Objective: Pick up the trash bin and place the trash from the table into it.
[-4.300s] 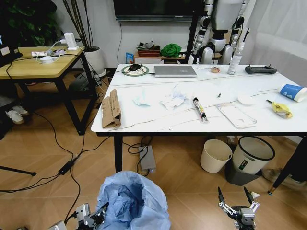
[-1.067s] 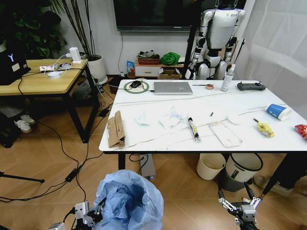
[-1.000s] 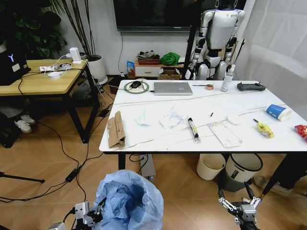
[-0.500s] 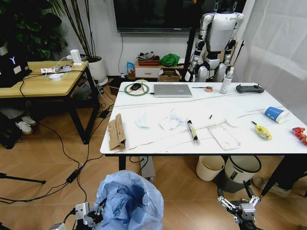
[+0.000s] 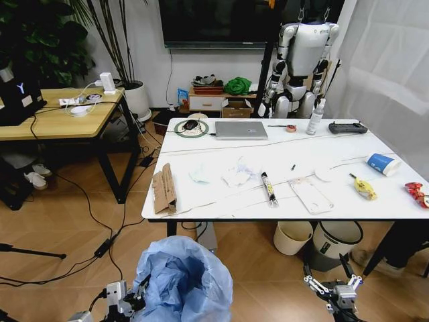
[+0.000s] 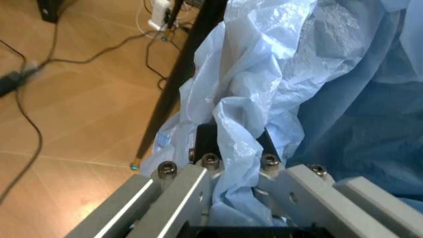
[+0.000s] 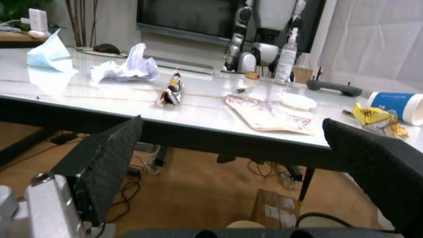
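blue-lined trash bin (image 5: 182,282) sits clamped in left gripper (image 6: 233,148) jaws; right gripper (image 5: 330,280) jaws gape wide.

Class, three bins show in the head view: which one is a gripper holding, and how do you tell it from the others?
The light-blue plastic-lined trash bin, clamped by the left gripper. The cream bucket and black-rimmed bin stand untouched under the white marble-look table.

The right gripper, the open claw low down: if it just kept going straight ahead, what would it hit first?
Probably the table edge: the right gripper points at it across open air, though depth is hard to judge.
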You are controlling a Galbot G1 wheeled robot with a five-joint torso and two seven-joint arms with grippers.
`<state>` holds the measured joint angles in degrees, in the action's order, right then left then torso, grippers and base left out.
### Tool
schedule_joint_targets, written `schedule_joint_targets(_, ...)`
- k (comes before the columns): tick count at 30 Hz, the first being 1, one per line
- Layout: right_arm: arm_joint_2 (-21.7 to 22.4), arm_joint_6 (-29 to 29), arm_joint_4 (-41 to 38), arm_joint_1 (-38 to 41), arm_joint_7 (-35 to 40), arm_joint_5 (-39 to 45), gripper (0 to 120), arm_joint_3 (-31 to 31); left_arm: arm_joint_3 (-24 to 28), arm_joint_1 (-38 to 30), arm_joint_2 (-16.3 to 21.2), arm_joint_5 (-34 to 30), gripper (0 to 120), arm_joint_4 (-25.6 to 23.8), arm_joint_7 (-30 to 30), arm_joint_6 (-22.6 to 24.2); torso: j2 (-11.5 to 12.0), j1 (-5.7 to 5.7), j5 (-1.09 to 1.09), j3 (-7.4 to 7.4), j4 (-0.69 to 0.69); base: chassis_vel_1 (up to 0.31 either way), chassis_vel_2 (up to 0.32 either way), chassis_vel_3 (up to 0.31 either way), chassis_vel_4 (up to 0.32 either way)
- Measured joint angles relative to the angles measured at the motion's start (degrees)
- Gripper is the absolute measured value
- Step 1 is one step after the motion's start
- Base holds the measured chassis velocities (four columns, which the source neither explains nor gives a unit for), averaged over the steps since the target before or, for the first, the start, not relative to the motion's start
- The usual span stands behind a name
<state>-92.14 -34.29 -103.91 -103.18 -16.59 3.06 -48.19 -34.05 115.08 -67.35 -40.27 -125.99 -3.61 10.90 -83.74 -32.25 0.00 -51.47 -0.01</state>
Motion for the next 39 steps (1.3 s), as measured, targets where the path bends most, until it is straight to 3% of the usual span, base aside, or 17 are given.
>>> schedule_joint_targets(9, 0.0, 1.0, -0.4, -0.3, -0.4, 1.6, 100, 0.7, -0.6, 0.0, -0.1, 2.5, 0, 0.1, 1.7, -1.5, -1.4, -0.63, 0.00, -0.79, -0.01, 0.000, 0.000, 0.000, 0.000)
schedule_joint_targets(16, 0.0, 9.8, -8.0, -1.8, -0.8, 9.1, 100, 9.0, -3.6, 1.5, -0.1, 1.7, 0, -0.5, 1.2, 0.1, -1.3, -0.57, -0.01, -0.70, 0.01, 0.000, 0.000, 0.000, 0.000)
schedule_joint_targets(23, 1.9, 16.1, -11.0, 4.8, 1.5, 11.5, 100, 15.0, -7.5, 3.1, -0.7, -0.2, 0, -1.2, 0.3, 1.0, -1.0, -0.47, -0.02, -0.58, 0.00, 0.000, 0.000, 0.000, 0.000)
schedule_joint_targets(28, 6.3, 21.9, -12.5, 9.0, 9.1, 12.2, 100, 21.1, -10.8, 4.8, -1.2, -0.2, 0, -1.7, 0.3, 1.0, -0.9, -0.41, 0.00, -0.51, 0.01, 0.000, 0.000, 0.000, 0.000)
schedule_joint_targets(31, 9.0, 29.6, -13.1, 13.8, 17.7, 12.8, 100, 27.8, -13.5, 6.2, -2.2, -0.3, 0, -1.8, 0.2, 1.0, -0.8, -0.36, 0.00, -0.46, 0.00, 0.000, 0.000, 0.000, 0.000)
schedule_joint_targets(33, 9.1, 30.6, -13.0, 14.8, 18.4, 13.0, 100, 28.7, -13.8, 6.4, -2.4, -0.4, 0, -1.8, 0.1, 1.0, -0.8, -0.35, 0.00, -0.45, 0.01, 0.000, 0.000, 0.000, 0.000)
schedule_joint_targets(39, 7.5, 35.7, -6.0, 25.6, 23.5, 15.2, 100, 40.4, -15.9, 8.3, -5.3, 0.1, 0, -2.7, -1.0, 0.5, -0.7, -0.31, -0.02, -0.40, 0.00, 0.000, 0.000, 0.000, 0.000)
